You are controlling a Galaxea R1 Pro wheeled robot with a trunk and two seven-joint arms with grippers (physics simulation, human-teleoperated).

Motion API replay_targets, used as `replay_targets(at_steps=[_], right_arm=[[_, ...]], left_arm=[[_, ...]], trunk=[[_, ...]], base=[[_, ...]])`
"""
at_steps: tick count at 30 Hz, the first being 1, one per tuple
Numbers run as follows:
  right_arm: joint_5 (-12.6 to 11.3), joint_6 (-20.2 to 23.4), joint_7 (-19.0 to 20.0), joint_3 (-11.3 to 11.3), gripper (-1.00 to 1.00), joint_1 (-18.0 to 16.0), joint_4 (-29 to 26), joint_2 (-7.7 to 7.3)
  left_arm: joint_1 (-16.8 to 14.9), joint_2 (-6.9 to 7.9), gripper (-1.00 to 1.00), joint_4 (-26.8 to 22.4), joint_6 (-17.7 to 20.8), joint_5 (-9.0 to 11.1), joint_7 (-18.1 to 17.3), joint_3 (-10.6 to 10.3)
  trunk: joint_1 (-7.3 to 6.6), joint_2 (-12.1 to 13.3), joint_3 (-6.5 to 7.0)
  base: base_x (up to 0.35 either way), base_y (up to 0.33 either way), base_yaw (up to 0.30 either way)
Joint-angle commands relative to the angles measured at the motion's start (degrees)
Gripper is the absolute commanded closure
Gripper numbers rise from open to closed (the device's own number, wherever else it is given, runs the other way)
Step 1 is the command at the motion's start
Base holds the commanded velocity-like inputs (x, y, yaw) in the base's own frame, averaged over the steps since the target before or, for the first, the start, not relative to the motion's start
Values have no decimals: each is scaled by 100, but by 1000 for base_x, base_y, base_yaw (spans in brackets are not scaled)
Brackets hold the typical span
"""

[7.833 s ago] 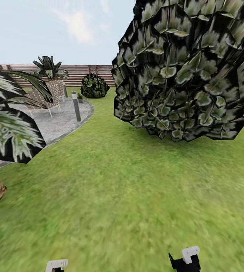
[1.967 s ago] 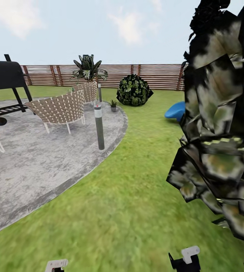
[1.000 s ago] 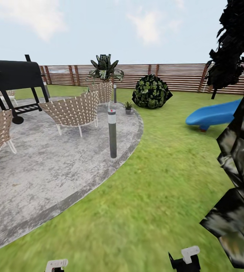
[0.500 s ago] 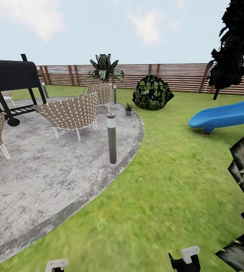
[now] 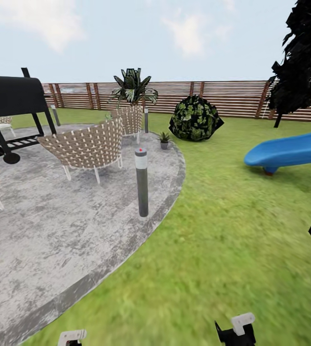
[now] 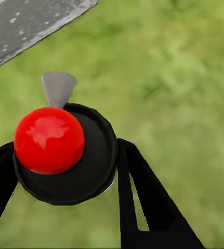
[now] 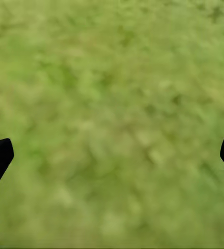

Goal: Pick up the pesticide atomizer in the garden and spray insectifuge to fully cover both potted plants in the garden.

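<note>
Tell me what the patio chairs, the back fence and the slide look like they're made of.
Chairs: woven wicker or rattan look, tan lattice with open gaps, on thin pale legs that may be metal.
Fence: wood by the look, reddish-brown horizontal slats between darker posts, matte.
Slide: probably moulded plastic, a smooth, even bright blue surface with no seams visible.
All are simulator renders, so these are appearances only.

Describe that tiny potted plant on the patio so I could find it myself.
Start at the round grey patio and go to its far edge, toward the wooden fence. The potted plant sits there, left of the round bush, ankle-high in a small grey pot, far smaller than the palm-like plant behind the chairs.
</note>
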Motion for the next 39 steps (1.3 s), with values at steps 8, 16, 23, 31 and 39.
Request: replay_targets(at_steps=[8,16,23,31,39], right_arm=[[15,-22,37,-49,-100,-4,3,-4],[15,-23,37,-49,-100,-4,3,-4],[15,-21,36,-49,-100,-4,3,-4],[14,-23,37,-49,-100,-4,3,-4],[12,-25,37,-49,-100,-4,3,-4]], left_arm=[[-4,0,100,6,-6,45,-56,36],[-4,-1,100,8,-6,45,-56,36],[-4,-1,100,8,-6,45,-56,36],[-4,-1,100,8,-6,45,-56,36],[-4,0,100,6,-6,45,-56,36]], trunk=[[3,-2,-5],[3,-2,-5],[3,-2,-5],[3,-2,-5],[3,-2,-5]], base=[[339,136,0],[337,80,0],[338,2,0],[338,0,-24],[338,0,-232]])
